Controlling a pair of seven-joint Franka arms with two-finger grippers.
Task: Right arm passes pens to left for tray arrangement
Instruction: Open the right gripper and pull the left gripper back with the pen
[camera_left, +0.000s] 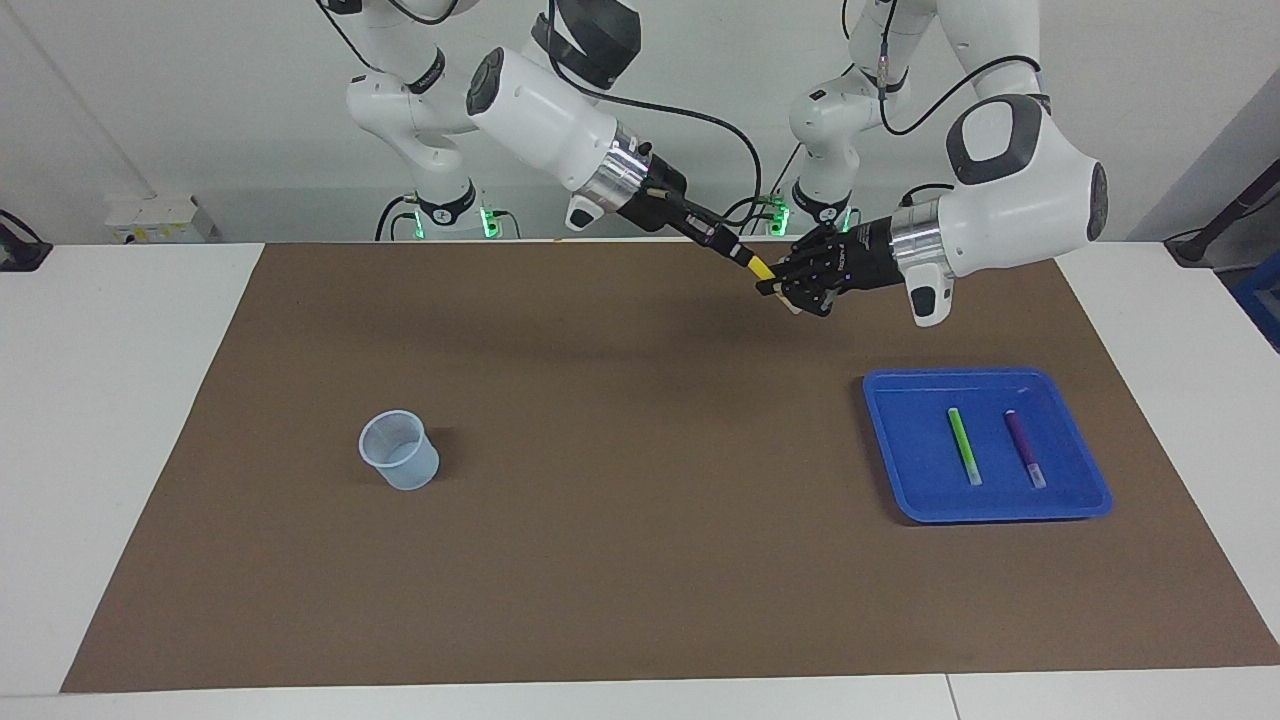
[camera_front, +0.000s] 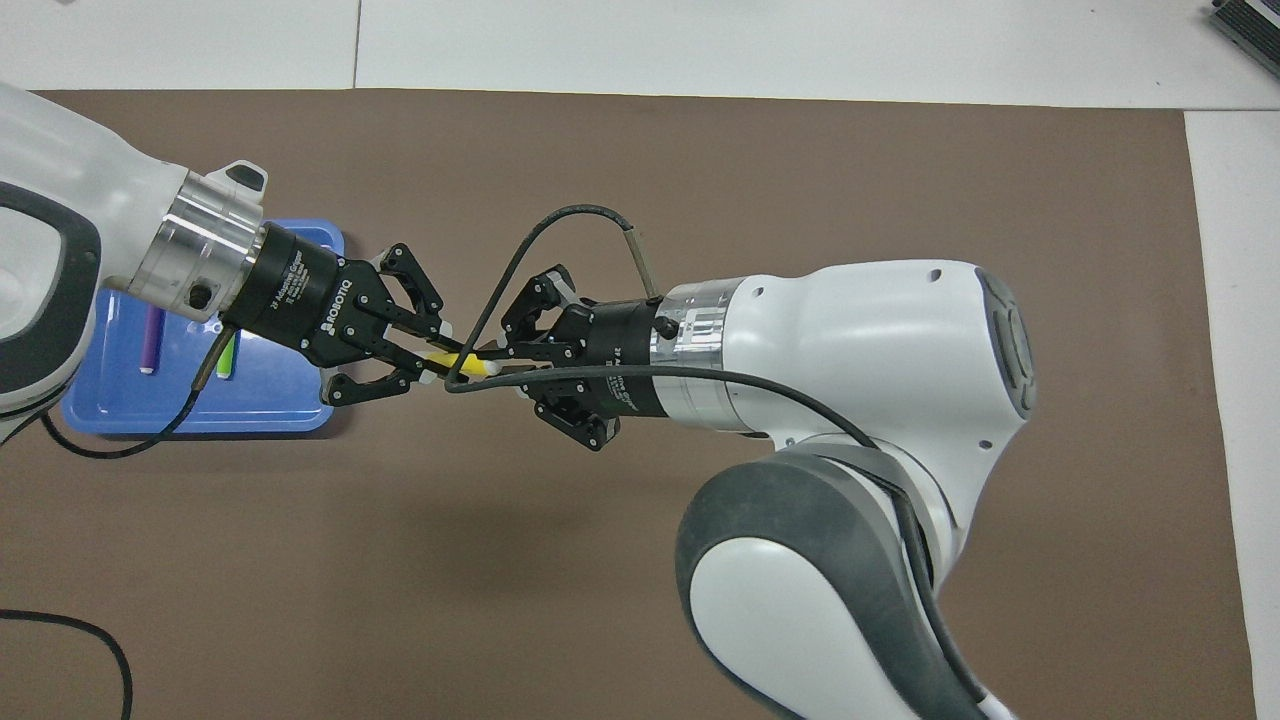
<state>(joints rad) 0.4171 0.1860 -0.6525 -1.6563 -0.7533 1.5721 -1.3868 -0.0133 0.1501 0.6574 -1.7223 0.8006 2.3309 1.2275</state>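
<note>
Overhead view shows the two arms meeting in the air over the brown mat (camera_front: 700, 180), at the robots' end of the worktop (camera_left: 120, 400). The right arm (camera_front: 850, 340) comes in low and bends at a big grey elbow, then points sideways toward the left arm's end. Its jaws (camera_front: 487, 368) are clamped on one end of the yellow pen (camera_front: 455, 361). A black cable (camera_front: 530, 240) loops up over its wrist. The left arm (camera_left: 1020, 200) reaches in from its own end and points back at the right arm, so the two grippers sit nose to nose. The left jaws (camera_left: 790, 290) are shut tight on the other end of the same pen, so both grippers hold it at once. The pen is short and slim. Only a little strip of bright yellow shows between the two sets of black fingers, and it slants down from the right jaws to the left jaws in the facing view.

Farther from the robots, at the left arm's end, sits the blue tray (camera_left: 900, 480), flat on the mat. The green pen (camera_left: 964, 445) and the purple pen (camera_left: 1025, 448) lie in it side by side, apart from each other, with their pale tips pointing away from the robots. Toward the right arm's end a small see-through cup (camera_left: 399, 450) stands upright on the mat, well apart from the tray.
</note>
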